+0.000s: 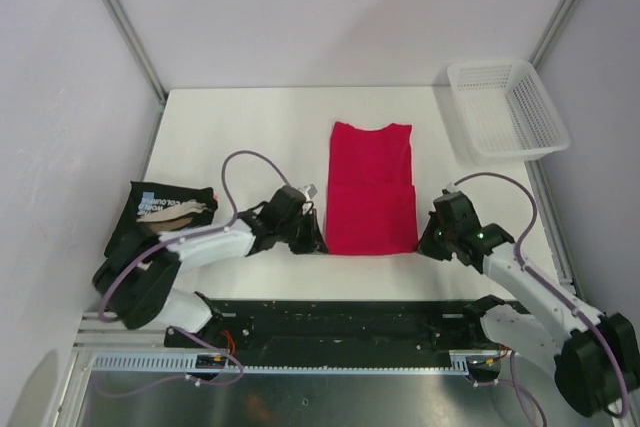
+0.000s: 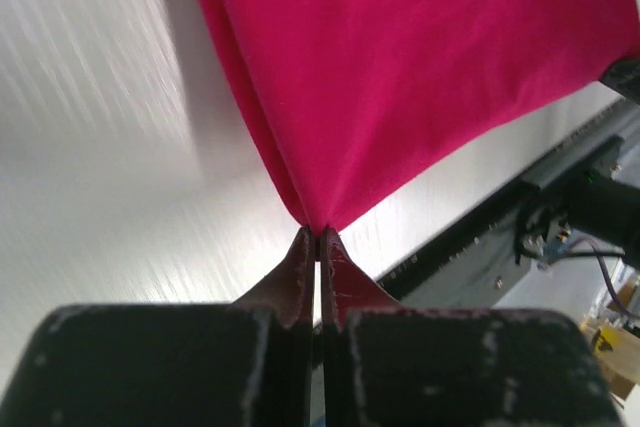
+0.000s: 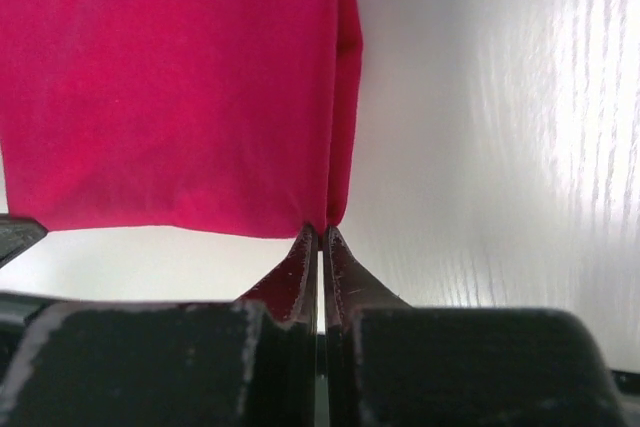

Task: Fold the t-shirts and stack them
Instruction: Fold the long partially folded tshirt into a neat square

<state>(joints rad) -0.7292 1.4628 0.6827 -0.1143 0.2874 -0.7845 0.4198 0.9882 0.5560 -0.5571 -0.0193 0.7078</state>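
The crimson-pink t-shirt [image 1: 371, 187] lies folded into a long strip in the middle of the white table. My left gripper [image 1: 318, 243] is shut on its near left corner; the left wrist view shows the cloth [image 2: 420, 67] pinched at the fingertips [image 2: 300, 257]. My right gripper [image 1: 424, 243] is shut on its near right corner, with the cloth [image 3: 170, 87] pinched at the fingertips [image 3: 305, 252]. The black t-shirt [image 1: 160, 209] with its pale print lies folded flat at the table's left edge, partly under my left arm.
A white mesh basket [image 1: 505, 107] stands at the back right corner. Grey walls enclose the table on three sides. A black rail [image 1: 340, 322] runs along the near edge between the arm bases.
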